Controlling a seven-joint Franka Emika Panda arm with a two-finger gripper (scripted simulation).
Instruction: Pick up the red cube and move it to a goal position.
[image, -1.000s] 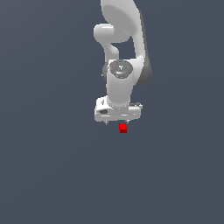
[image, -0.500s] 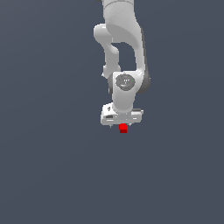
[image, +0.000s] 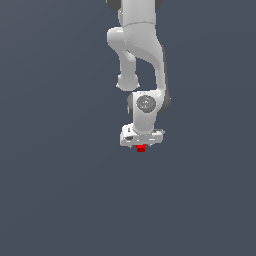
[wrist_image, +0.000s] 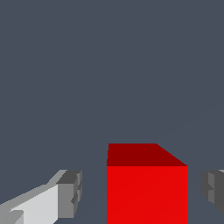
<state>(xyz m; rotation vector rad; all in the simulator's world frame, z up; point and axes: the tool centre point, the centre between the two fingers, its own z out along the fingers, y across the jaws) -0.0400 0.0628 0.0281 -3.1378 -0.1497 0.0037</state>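
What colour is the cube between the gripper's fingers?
Bright red, plain; the red cube shows best in the wrist view, between the open gripper.

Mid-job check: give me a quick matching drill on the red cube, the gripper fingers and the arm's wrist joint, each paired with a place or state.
Things:
1. red cube
2. gripper fingers
3. wrist joint

Places or states:
A. spread apart, a gap on each side of the cube
B. above the gripper body in the exterior view
C. between the fingers, under the gripper

Pairs: 1-C, 2-A, 3-B
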